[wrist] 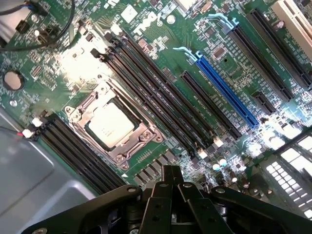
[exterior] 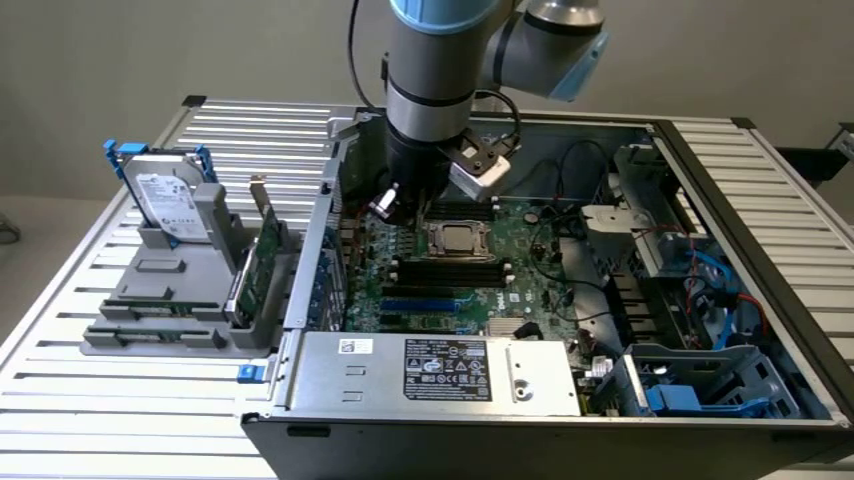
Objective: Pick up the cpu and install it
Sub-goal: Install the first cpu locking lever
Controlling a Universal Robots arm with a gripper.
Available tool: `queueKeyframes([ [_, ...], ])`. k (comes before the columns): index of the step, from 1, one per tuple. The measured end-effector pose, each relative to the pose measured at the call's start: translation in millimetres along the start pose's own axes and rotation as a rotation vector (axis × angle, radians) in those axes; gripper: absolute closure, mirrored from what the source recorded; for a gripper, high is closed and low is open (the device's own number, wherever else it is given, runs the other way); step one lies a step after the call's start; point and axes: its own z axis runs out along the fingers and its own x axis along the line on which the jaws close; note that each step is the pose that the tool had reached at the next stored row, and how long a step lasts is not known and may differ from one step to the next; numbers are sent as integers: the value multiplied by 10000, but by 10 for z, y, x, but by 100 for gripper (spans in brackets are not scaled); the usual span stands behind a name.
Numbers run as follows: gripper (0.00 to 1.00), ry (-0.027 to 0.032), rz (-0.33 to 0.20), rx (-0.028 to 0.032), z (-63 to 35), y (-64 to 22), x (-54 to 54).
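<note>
**Chip seated in socket, gripper closed above the board**

Fingers of the black gripper [wrist: 171, 176] are seen pressed together with nothing between them; in the wrist view only their joined tips and the black linkage behind them are visible, the rest being cut off by the picture's edge. In the exterior view the gripper itself is largely hidden behind the grey and blue robot arm [exterior: 434, 60], which is lowered into the open black computer case [exterior: 747, 180].

The cpu [wrist: 110, 125], a small flat square chip with a pale silver metal top, is seen lying inside the silver metal socket frame [wrist: 141, 124] on the green motherboard [wrist: 161, 29], apart from the fingertips. In the exterior view it is found at the board's middle [exterior: 455, 238], just below the arm. Whether the frame's latch is fastened cannot be made out.

Rows of black memory slots [wrist: 156, 92] are laid just beside the socket, and a long blue expansion slot [wrist: 226, 90] is set further off. Glare washes out part of the board near the socket's corner.

On the exterior view's left, outside the case, a silver hard drive with a white label and blue bracket [exterior: 167, 195] is held upright in a grey plastic rack [exterior: 167, 300] on the slatted metal table [exterior: 80, 400], with green circuit cards [exterior: 264, 255] standing beside it.
</note>
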Motion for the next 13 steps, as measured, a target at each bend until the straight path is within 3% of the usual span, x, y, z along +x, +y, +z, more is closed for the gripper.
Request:
queueKeyframes([
  [9, 89, -278, -1603, 159, 1, 0, 0],
  [13, 89, -450, -2279, 231, 8, 1, -1],
])
